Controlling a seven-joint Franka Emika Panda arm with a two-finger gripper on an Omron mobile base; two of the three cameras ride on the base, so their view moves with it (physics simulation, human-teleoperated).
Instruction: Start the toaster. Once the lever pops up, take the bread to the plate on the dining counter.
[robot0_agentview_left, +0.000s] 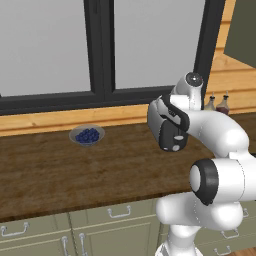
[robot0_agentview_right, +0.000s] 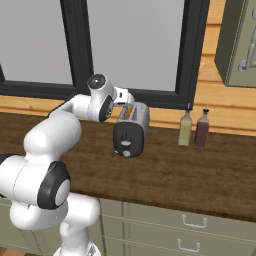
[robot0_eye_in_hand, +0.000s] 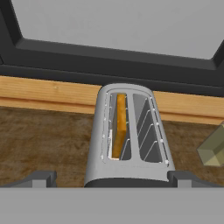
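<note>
- The fingers (robot0_eye_in_hand: 112, 179) are spread wide and hold nothing; their two dark tips stand on both sides of the toaster's near end.
- The toaster (robot0_agentview_right: 131, 129), silver with a dark front, stands on the dark wood table (robot0_agentview_right: 190, 172) under the window (robot0_agentview_right: 132, 45).
- The bread (robot0_eye_in_hand: 119, 127) sits upright in the left slot; the right slot is empty.
- Two bottles (robot0_agentview_right: 193, 128) stand right of the toaster.
- A bowl of blueberries (robot0_agentview_left: 87, 135) is well apart, to the left.
</note>
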